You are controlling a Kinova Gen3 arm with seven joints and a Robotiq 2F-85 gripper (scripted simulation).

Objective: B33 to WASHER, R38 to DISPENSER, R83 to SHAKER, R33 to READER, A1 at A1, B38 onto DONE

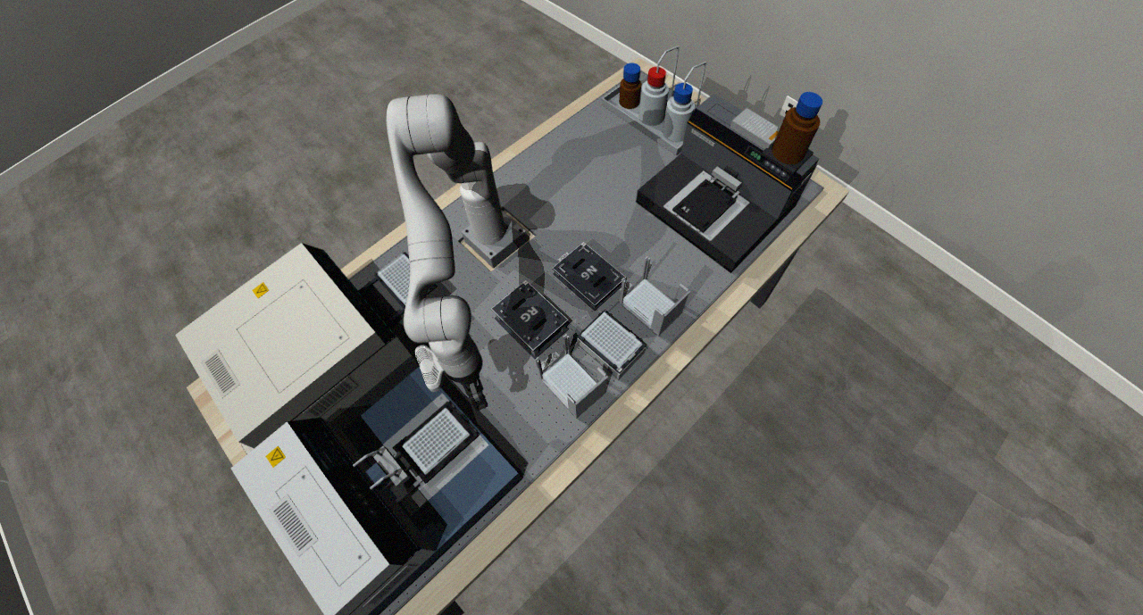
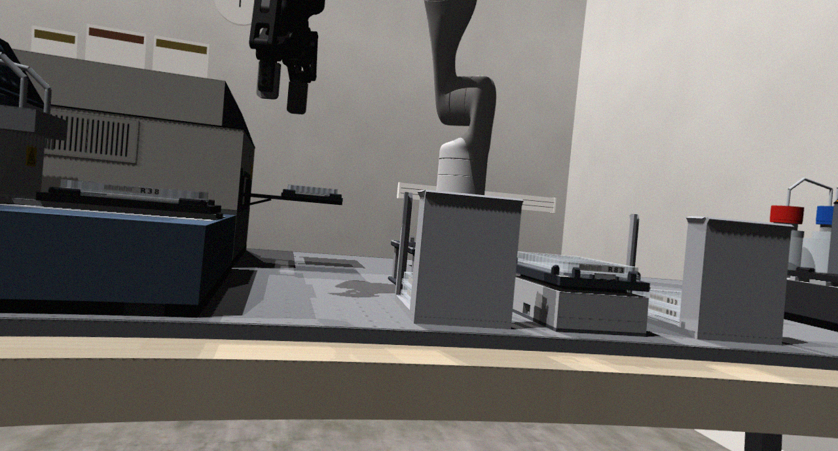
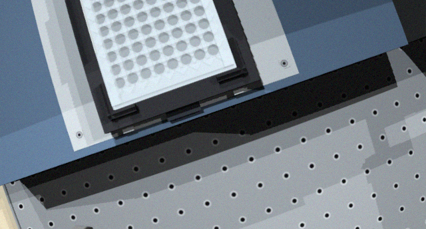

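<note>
Plate R38 [image 1: 435,439] lies flat in the black nest on the blue WASHER deck; its label shows in the exterior view [image 2: 149,190], and its wells fill the upper left of the wrist view [image 3: 153,42]. My gripper [image 1: 477,394] [image 2: 283,99] is open and empty. It hangs high over the deck just off the washer's near edge, beside the plate, not over it. Plate R83 [image 2: 580,266] [image 1: 611,339] sits on a small grey station between the two racks. The black nest marked A1 [image 1: 703,203] on the far instrument with bottles is empty.
Two grey stack racks [image 1: 569,378] [image 1: 651,301] each hold white plates. Nests RG [image 1: 529,316] and N6 [image 1: 588,273] are empty. Another plate [image 1: 396,276] lies on a tray sticking out of the beige instrument [image 1: 275,336]. Bottles [image 1: 654,92] stand at the far end.
</note>
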